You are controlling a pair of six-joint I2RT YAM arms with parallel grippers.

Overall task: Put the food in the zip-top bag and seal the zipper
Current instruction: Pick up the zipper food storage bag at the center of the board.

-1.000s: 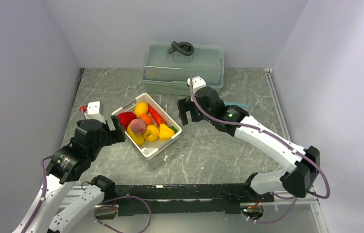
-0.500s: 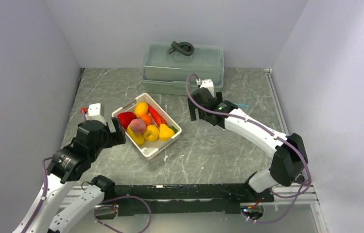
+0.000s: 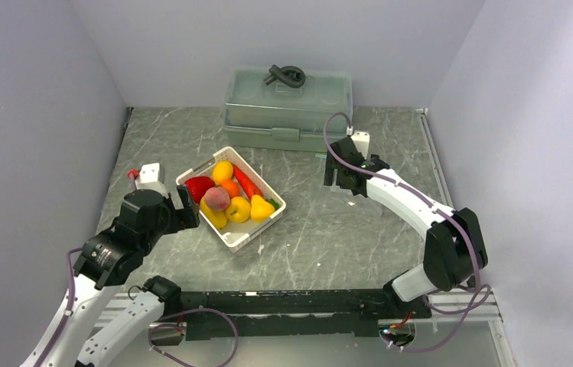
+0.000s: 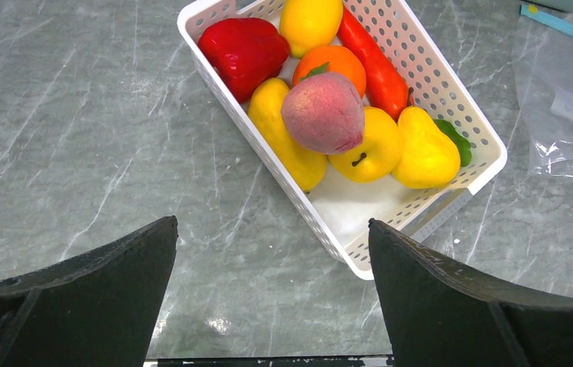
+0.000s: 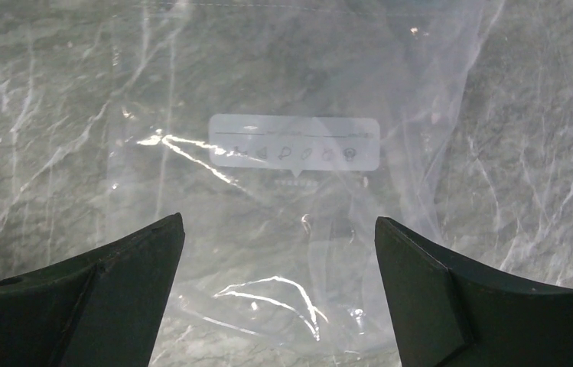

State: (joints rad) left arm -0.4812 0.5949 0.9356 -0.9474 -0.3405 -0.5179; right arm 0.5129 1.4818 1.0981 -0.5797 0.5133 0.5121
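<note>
In the overhead view, the left gripper (image 3: 186, 206) hung with its jaws spread wide and nothing between them, just beside the near-left long side of the white lattice plastic basket (image 3: 256, 229). The basket lay at about its 3 o'clock. Its long axis ran diagonally, from roughly 10 o'clock to 4 o'clock. The food (image 4: 323, 112), small toy fruits and vegetables in yellow, orange, red, pinkish-red and one green, was all piled in the basket. None of it was in the bag.

The left arm was plainly the nearer one to the food. From its wrist camera the pile sat straight ahead at 12 o'clock, with bare grey marbled tabletop (image 3: 306, 229) on the near side for an approach.

The clear soft plastic zip-top bag (image 5: 294, 145) lay flat on the table at the basket's 2 to 3 o'clock. The right gripper (image 5: 279, 220) hovered directly over it, jaws also spread wide and holding nothing. The thin teal-blue zipper (image 4: 566, 25) ran along the bag's far edge, toward the grey-green lidded box (image 3: 287, 107) at 12 o'clock. The right wrist view did not show the zipper, so whether the mouth stood open could not be told. Open tabletop separated basket and bag.
</note>
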